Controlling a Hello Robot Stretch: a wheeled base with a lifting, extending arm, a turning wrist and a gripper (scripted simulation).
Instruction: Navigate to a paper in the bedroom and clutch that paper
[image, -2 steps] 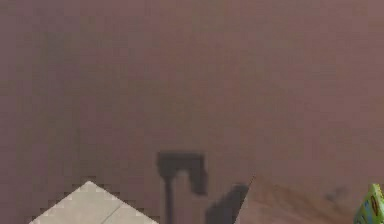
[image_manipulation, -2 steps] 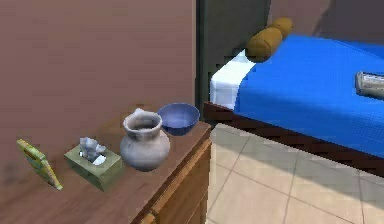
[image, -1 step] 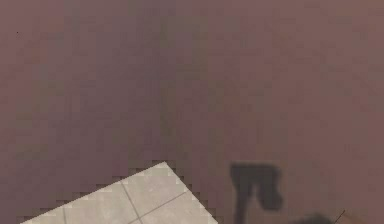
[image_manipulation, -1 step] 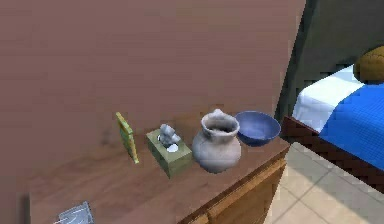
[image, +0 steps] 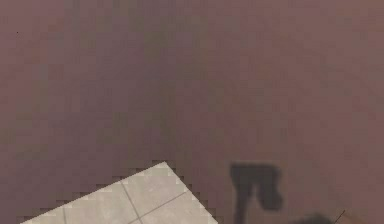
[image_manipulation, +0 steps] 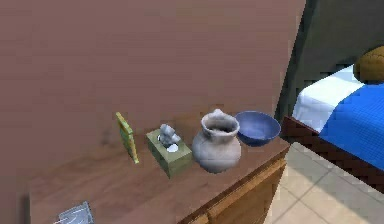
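Paper (image_manipulation: 75, 213) on dresser (image_manipulation: 130, 185), arm side view's lower left

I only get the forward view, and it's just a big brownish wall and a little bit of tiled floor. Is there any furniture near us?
Observer: Yes. In the arm side view there is a wooden dresser.
Operator: What's on top of it?
Observer: A grey jug stands beside a blue bowl.
Operator: Do you see any paper?
Observer: A small pale flat thing lies at the dresser's near corner, but I cannot tell whether it is paper.
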